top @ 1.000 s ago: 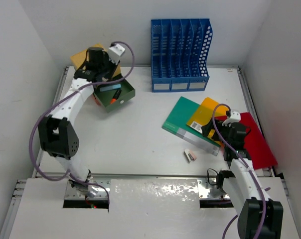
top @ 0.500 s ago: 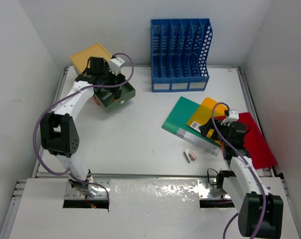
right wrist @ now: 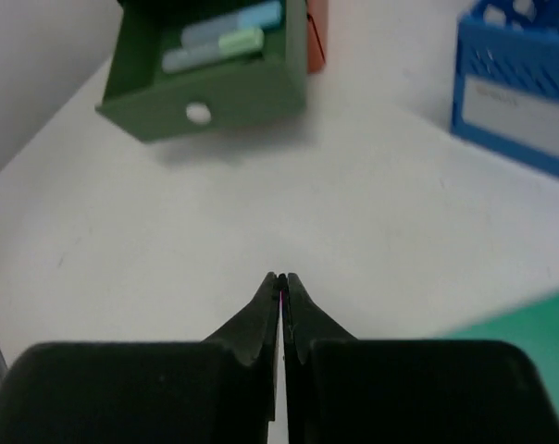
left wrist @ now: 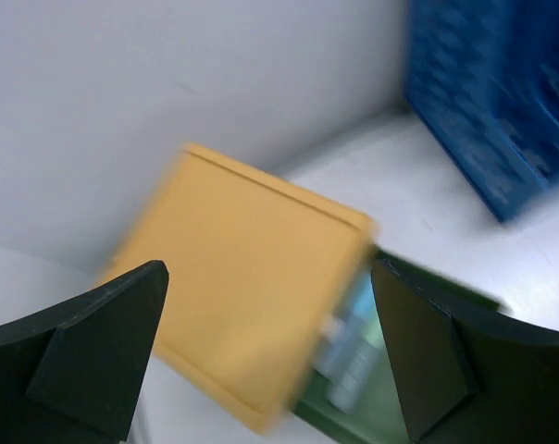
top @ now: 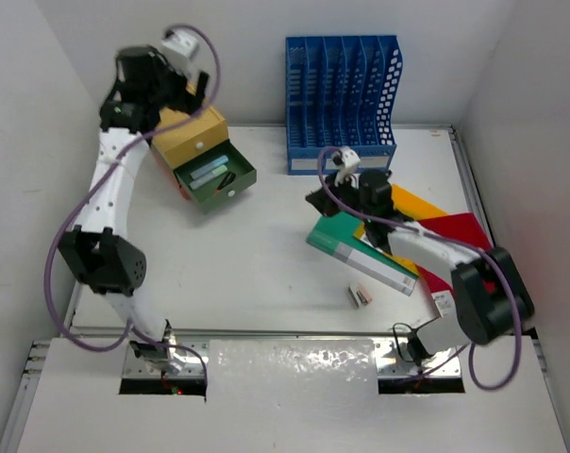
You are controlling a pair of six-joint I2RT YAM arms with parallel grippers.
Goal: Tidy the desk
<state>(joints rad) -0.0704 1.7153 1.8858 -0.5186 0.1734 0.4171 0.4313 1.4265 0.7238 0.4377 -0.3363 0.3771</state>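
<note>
white walls close round the desk point(top: 266, 264), a flat white top with thin rails at its edges that fills most of the overhead view. status as i read it: partly done at best. at back left the drawer box point(top: 186, 132) has its green drawer point(right wrist: 242, 97) pulled out, with a pale blue and a pale green stick-shaped item lying inside; what they are i cannot tell. the blue file rack point(top: 342, 94) stands against the back wall, and its slots look empty from above. right of centre the green folder point(top: 337, 236), yellow folder point(top: 412, 203) and red folder point(top: 460, 226) lie flat and overlapping on the desk, none of them in the rack. a small pink-and-white object point(top: 360, 295) lies loose near the green folder's front edge. left gripper point(left wrist: 268, 273): raised high over the drawer box, jaws spread wide, nothing between them. right gripper point(right wrist: 281, 277): pinched fully together, holding nothing, hovering over bare desk just past the green folder's corner, pointed toward the drawer. judgement: what is left is the three folders into the rack, the small object put away, and the drawer pushed in. neither arm has hold of anything, so the next pick is not yet begun.
</note>
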